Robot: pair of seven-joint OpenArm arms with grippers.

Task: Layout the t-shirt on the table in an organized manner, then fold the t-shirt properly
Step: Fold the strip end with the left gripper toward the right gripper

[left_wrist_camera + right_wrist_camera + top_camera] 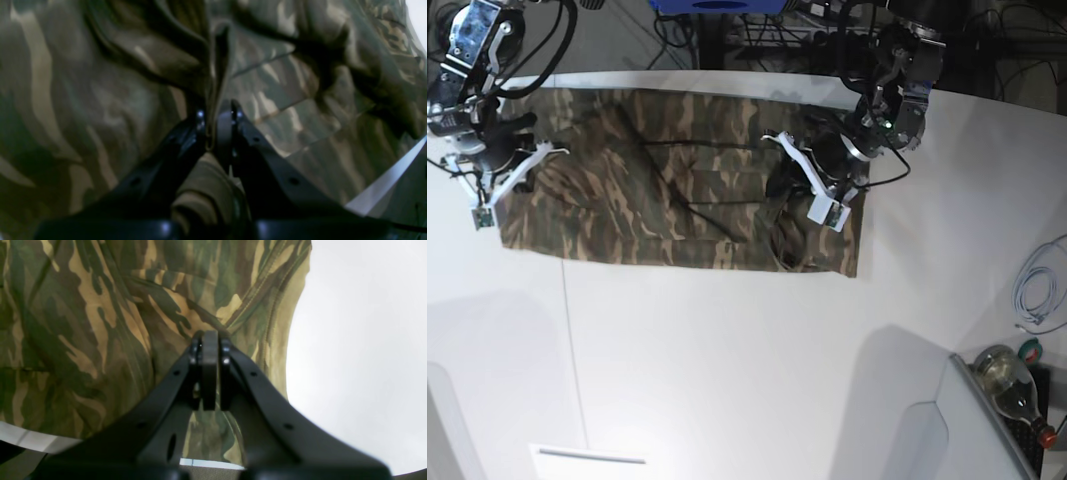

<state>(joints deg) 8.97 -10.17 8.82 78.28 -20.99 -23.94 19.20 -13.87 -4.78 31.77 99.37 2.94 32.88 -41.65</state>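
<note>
The camouflage t-shirt [677, 190] lies spread out across the far part of the white table [727, 360], with a bunched fold near its right end. My left gripper [802, 178] hangs over that bunched part. In the left wrist view, the left gripper [217, 111] is shut on a raised ridge of t-shirt [83, 100] cloth. My right gripper [517, 165] is at the shirt's left edge. In the right wrist view, the right gripper [210, 336] is shut, and the t-shirt [100, 323] wrinkles and hem seam converge at its tips. Bare table [360, 340] shows beside it.
A thin dark seam [575, 330] crosses the tabletop on the left. White cables [1037, 290] lie at the right edge, and a bottle [1012, 378] sits in a bin at the lower right. Dark stands and wires crowd the space behind the table.
</note>
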